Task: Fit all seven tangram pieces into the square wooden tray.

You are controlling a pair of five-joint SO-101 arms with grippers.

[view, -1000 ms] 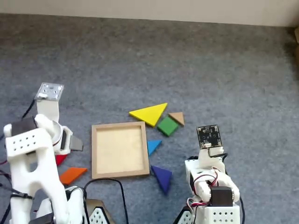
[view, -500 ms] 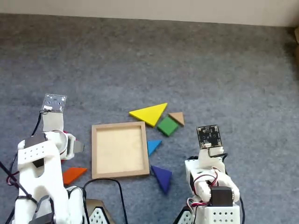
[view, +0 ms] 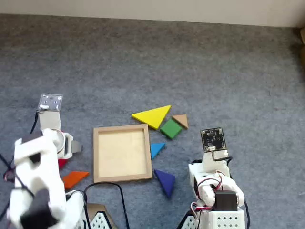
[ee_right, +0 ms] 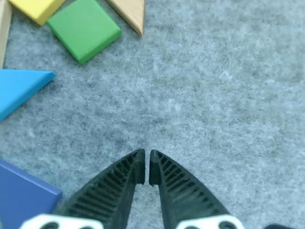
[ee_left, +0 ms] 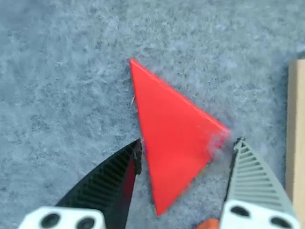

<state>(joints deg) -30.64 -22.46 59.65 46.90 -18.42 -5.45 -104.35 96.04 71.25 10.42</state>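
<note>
At the far left, my left gripper (ee_left: 188,143) hangs over the red triangle (ee_left: 171,138), jaws spread wide, one on each side, gripping nothing. This piece lies flat on the grey felt (view: 214,71), near the tray's left edge. Just beside it is the orange piece (view: 75,179). Next comes the square wooden tray (view: 123,177), bare inside. To its right lie the light blue triangle (view: 156,150), the dark blue piece (view: 166,181), the yellow triangle (view: 152,117), the green square (view: 170,129) and the tan triangle (view: 181,120). My right gripper (ee_right: 143,167) rests with jaws closed on nothing. I judge the task barely begun: all seven pieces remain outside. I can read no writing.
</note>
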